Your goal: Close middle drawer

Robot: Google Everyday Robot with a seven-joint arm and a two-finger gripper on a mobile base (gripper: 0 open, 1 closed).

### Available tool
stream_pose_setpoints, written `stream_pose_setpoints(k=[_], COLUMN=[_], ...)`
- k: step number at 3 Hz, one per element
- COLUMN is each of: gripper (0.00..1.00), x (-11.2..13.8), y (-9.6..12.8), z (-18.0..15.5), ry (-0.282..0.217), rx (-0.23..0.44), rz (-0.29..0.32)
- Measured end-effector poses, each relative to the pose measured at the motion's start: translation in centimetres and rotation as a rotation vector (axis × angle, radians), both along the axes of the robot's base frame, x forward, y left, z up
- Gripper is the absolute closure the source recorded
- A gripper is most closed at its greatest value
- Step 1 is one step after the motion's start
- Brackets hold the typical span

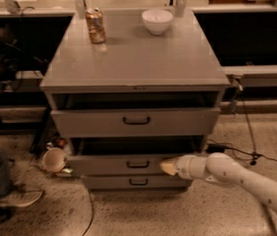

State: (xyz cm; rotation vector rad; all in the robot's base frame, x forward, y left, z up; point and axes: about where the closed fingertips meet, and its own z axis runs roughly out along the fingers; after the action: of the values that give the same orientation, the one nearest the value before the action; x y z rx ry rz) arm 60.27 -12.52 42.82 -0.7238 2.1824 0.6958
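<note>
Jaws pressed together, nothing held. Gripper (169, 167) tip against middle drawer (109, 165) front, at 3 o'clock from its small black handle (138, 164). Drawer slightly out, dark gap above. Top drawer (89, 122) also ajar. Cabinet top (133, 63): drink can (96, 26) at 11 o'clock, label unreadable; white bowl (157, 21) at 12 o'clock.

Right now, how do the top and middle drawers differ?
The top drawer has a taller front and a larger handle; the middle drawer has a low front and a small handle. The gripper is against the middle drawer's front, right of its handle; nothing touches the top drawer. Both are grey, with black handles, and each shows a dark gap above its front.
</note>
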Motion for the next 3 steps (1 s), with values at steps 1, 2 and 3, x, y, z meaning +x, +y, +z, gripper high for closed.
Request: stream_pose_setpoints(k=[1,2,3], gripper=[1.0,1.0,1.0], x=[3.2,2.5,-1.8], y=[0.4,-0.6,-1.8], z=[0.0,1.0,2.9], ry=[-0.05,-0.058,-0.034], rx=[0.027,0.017,-0.006], rz=[0.008,-0.004,-0.01])
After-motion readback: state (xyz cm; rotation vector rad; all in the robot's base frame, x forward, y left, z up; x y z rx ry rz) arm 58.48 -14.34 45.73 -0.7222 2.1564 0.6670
